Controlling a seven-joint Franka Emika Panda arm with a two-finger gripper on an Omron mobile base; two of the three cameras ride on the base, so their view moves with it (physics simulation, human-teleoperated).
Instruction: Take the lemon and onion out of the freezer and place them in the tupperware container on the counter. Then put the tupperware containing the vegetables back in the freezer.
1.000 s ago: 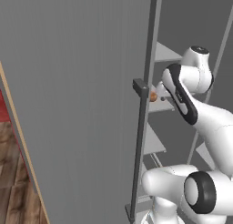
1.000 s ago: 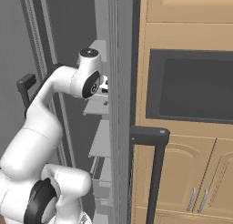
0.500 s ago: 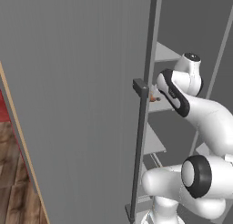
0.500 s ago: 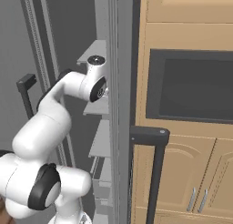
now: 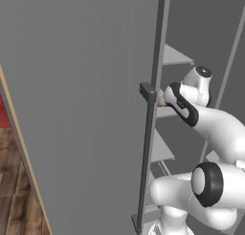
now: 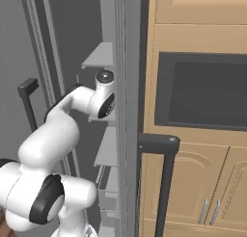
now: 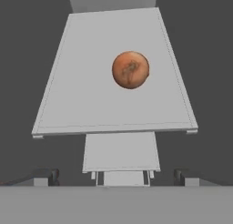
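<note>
The onion (image 7: 130, 69), a round orange-red ball, rests on a light grey shelf (image 7: 82, 100) inside the open freezer (image 5: 86, 110), right of the shelf's middle. My gripper (image 7: 115, 176) is open and empty, above and short of the onion, with one dark fingertip (image 7: 49, 176) at each side of the hand view's bottom. In the left base view a sliver of the onion (image 5: 160, 103) peeks past the door's dark bar handle (image 5: 146, 157), just ahead of my hand. The lemon, tupperware container and counter are out of view.
More freezer shelves sit above (image 6: 103, 58) and below (image 7: 120, 150) the onion's shelf. The open door stands close on my arm's left. Wooden cabinets with a dark panel (image 6: 202, 91) and a dark bar handle (image 6: 164, 173) are on the right. Wood floor (image 5: 9, 181) lies lower left.
My arm has reached further into the freezer and the hand has dropped toward the onion's shelf. The onion has not moved and the jaws have stayed open.
</note>
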